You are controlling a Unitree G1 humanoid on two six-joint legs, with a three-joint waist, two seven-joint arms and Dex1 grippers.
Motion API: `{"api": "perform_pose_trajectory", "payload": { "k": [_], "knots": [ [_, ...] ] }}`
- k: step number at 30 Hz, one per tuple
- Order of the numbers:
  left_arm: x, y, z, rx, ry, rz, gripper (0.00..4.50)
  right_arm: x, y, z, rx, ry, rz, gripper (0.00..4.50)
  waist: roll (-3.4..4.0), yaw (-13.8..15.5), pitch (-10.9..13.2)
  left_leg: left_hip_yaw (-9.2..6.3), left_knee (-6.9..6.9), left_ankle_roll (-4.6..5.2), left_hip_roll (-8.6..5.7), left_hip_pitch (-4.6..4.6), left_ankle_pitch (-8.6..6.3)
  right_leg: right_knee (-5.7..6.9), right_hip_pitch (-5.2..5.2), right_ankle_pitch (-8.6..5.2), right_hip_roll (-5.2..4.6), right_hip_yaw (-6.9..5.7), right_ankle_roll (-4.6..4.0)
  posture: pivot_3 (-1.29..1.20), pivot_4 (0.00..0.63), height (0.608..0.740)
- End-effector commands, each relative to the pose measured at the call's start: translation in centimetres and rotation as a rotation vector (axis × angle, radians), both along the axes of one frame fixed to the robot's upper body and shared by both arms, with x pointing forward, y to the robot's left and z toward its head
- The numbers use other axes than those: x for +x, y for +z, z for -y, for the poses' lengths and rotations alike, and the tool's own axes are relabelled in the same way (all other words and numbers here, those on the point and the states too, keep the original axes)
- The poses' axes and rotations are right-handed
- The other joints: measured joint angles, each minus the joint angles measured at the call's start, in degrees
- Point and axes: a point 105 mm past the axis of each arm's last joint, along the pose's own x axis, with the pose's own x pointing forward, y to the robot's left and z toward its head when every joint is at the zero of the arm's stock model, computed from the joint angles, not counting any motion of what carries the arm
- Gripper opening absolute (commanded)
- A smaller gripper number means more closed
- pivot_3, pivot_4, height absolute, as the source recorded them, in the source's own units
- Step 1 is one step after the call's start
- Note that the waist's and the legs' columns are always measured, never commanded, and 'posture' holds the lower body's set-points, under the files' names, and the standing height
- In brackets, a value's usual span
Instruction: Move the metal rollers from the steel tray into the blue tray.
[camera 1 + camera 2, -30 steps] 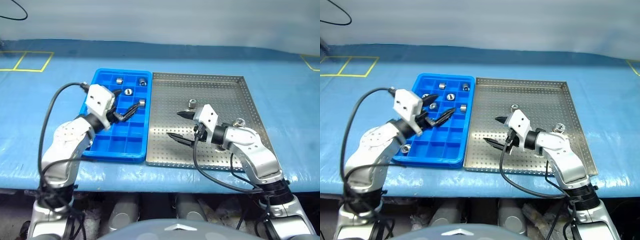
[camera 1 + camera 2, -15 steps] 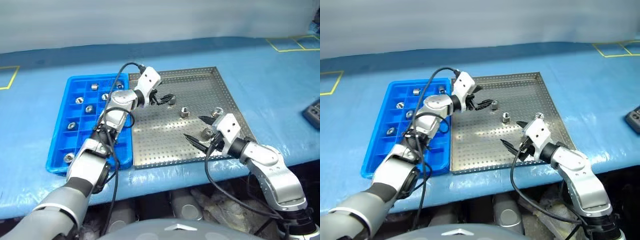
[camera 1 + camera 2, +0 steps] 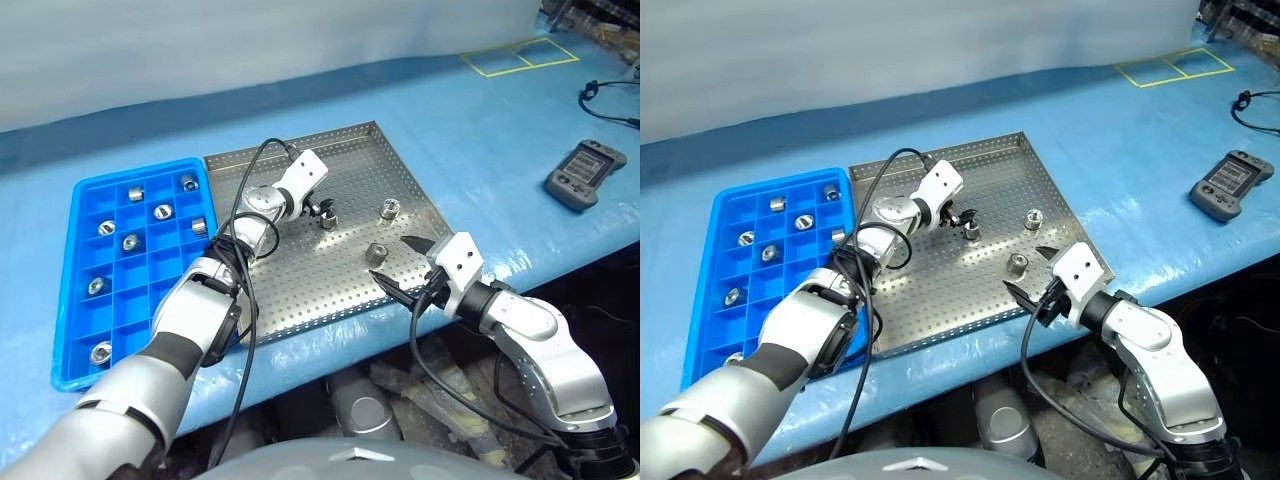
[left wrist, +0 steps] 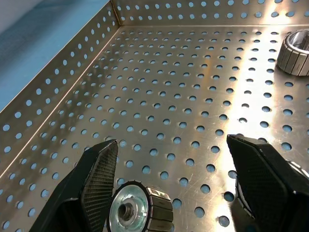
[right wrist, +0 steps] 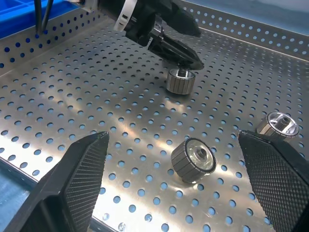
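The metal rollers (image 3: 327,219): three left on the steel tray (image 3: 300,290), small, hard, slick, likely to roll. I'd pinch the ribbed sides. My left gripper (image 4: 169,193), jaws apart, brackets one; blue tray (image 3: 75,340) at nine o'clock. Right gripper (image 3: 400,268), also apart, hangs empty at five o'clock.
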Motion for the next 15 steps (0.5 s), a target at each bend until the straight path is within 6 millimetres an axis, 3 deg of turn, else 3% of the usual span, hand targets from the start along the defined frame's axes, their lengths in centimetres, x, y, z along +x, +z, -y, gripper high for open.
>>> {"api": "perform_pose_trajectory", "payload": {
  "k": [1,15],
  "knots": [
    [0.8,1.2,-0.5,0.016,0.035,0.059,3.91,0.0,1.5,-0.3,0.010,0.020,0.060,4.50,0.00,-0.3,0.0,0.03,0.00,0.01,0.00,0.01,-0.01,0.00,0.00,0.01,0.00,0.03,0.02,-0.41,0.150,0.740],
    [1.1,0.0,-2.0,0.029,0.138,0.036,3.91,0.2,1.4,-0.7,0.021,0.036,0.057,4.50,-0.05,-0.5,0.0,0.23,0.00,0.18,-0.14,0.00,-0.10,0.04,-0.15,0.05,-0.05,0.43,0.16,-0.40,0.150,0.740]
  ]
}}
